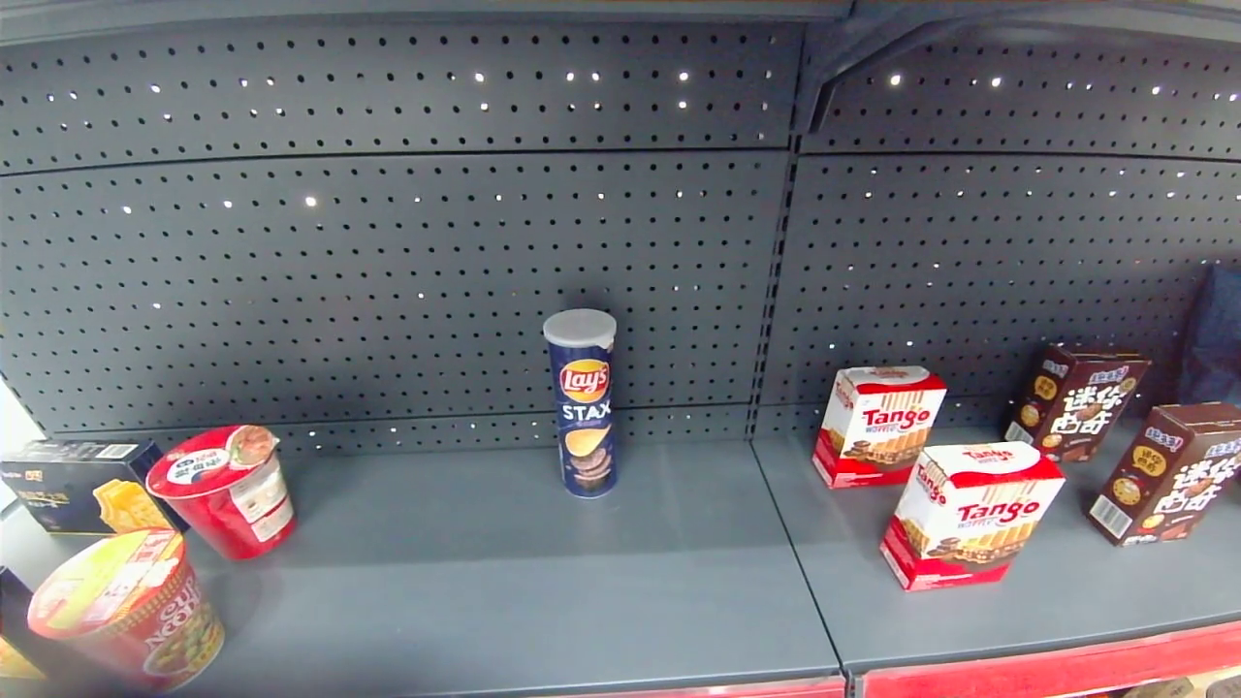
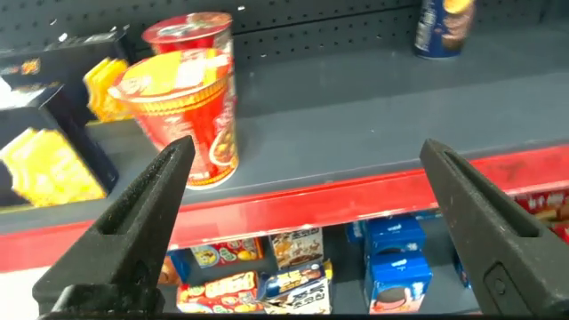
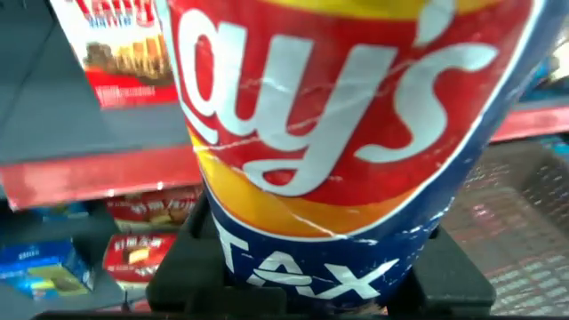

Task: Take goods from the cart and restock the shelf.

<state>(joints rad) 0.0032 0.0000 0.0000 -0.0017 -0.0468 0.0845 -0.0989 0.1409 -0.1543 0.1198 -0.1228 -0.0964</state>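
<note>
The right claw is clamped on the held chips can, a blue tube with a red and yellow logo. Its black fingers press against the tube's 2 sides. Past this claw and behind the can runs the red front edge of the shelf. A red and white wafer box sits on the board above that edge, and red packs sit on the tier beneath it. Wire mesh lies beyond the can's other side.

The left claw is spread wide, with nothing between its 2 black fingers. Just beyond its fingertips the same red edge crosses, and blue boxes sit on the tier under it. On the shelf past the edge, an orange noodle cup stands nearest this claw. A red cup is behind it and 2 black and yellow boxes are beside them. Farthest from the claw is the foot of the standing chips can.

From above, the head view adds the rest of the board. The standing chips can is upright near the perforated back panel, well apart from the other goods. To its right are 2 wafer boxes, and 2 brown boxes lie beyond those.
</note>
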